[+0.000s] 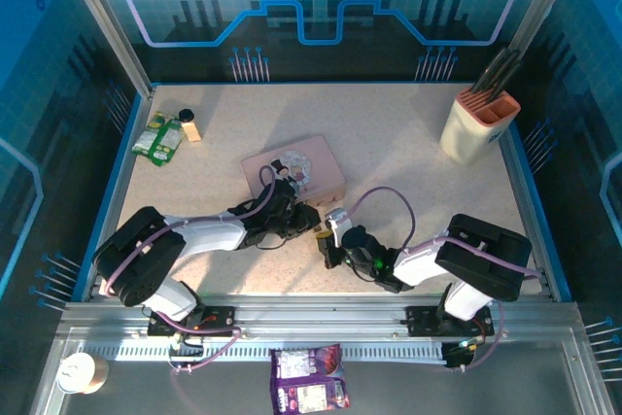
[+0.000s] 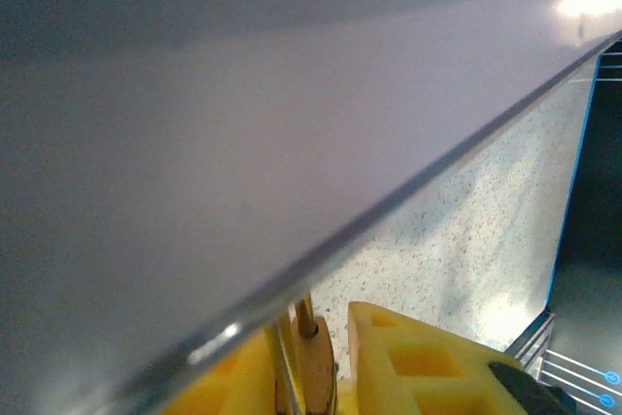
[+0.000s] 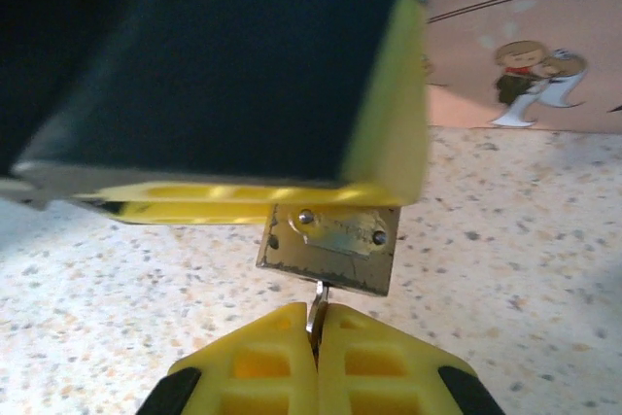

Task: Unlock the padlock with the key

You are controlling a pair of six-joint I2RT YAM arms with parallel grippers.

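Observation:
The small brass padlock [image 3: 330,248] hangs just above the speckled table, its keyhole end facing my right gripper [image 3: 317,310]. That gripper is shut on the thin silver key [image 3: 317,298], whose tip sits in the padlock's underside. In the left wrist view the padlock [image 2: 313,371] stands between the yellow fingers [image 2: 428,366] of my left gripper [image 2: 321,342]. It rests against the left finger, and a gap separates it from the right one. Its shackle runs up out of sight under the pink box's edge. From above, both grippers [image 1: 299,215] [image 1: 328,240] meet at the padlock [image 1: 319,233].
The pink box [image 1: 293,167] lies just behind the grippers and looms close over the left wrist camera. A knife block [image 1: 478,123] stands back right, and green packets [image 1: 158,138] with a small bottle [image 1: 188,125] lie back left. A purple packet [image 1: 309,381] lies at the front rail.

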